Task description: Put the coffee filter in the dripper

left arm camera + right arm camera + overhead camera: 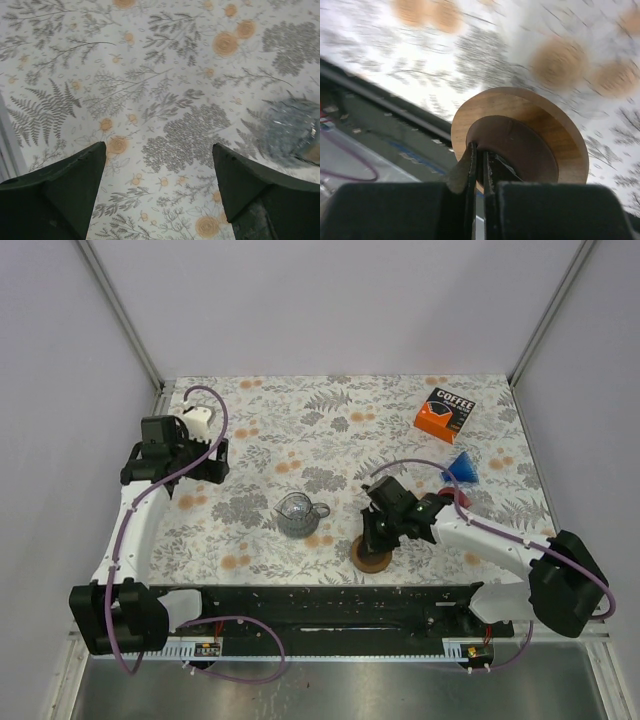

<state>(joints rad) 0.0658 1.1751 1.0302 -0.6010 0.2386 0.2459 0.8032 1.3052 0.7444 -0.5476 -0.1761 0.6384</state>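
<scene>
- Right gripper (378, 538): I see its jaws pressed to a thin slit (480, 150), tips down on the near rim of the brown filter (520, 145); I cannot tell whether a sheet is pinched between them
- Brown filter: a dark round layer lying centred on a wooden disc (560, 130), the disc's paler rim showing all round it
- Wooden disc (370, 562): at the right gripper's tips, close to the black front rail (320, 605), so I have little room on the near side
- Glass dripper (297, 513): upright, handle to the right, left of the disc and apart from it, with bare cloth between them
- Left gripper (200, 462): jaws wide apart (159, 150) and holding nothing, above bare cloth near the left edge; the glass dripper (292, 130) shows blurred at the right border of its wrist view
- Blue cone (462, 468) and orange coffee box (445, 412): at the far right, well apart from both grippers
- Open cloth lies across the far middle of the table, up to the back wall
</scene>
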